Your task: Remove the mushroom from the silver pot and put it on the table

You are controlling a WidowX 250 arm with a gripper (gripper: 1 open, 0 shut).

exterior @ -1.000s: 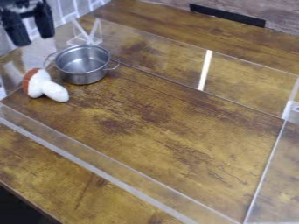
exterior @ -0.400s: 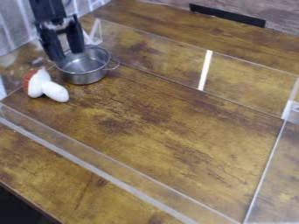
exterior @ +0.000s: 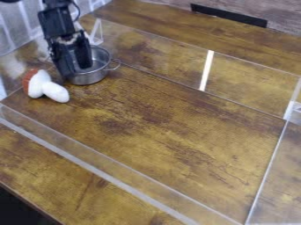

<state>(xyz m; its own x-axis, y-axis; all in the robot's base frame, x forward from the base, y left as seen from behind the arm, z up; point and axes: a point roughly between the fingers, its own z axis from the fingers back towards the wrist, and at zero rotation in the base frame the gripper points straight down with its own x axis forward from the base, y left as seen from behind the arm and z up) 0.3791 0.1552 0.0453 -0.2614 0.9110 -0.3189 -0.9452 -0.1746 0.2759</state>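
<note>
At the silver pot's near left side, one finger outside its wall and the other over its inside: the black gripper (exterior: 69, 57), pointing down, with fingers spread wide open. Between the fingers, only the pot's wall; whether the tips touch the pot, not possible to tell. On the table (exterior: 177, 114), outside the pot and just beside it, toward the near left corner: the mushroom (exterior: 47, 88), lying on its side, with orange-red cap to the left and white stem to the right. Across the table, clear strips (exterior: 118, 180).
</note>
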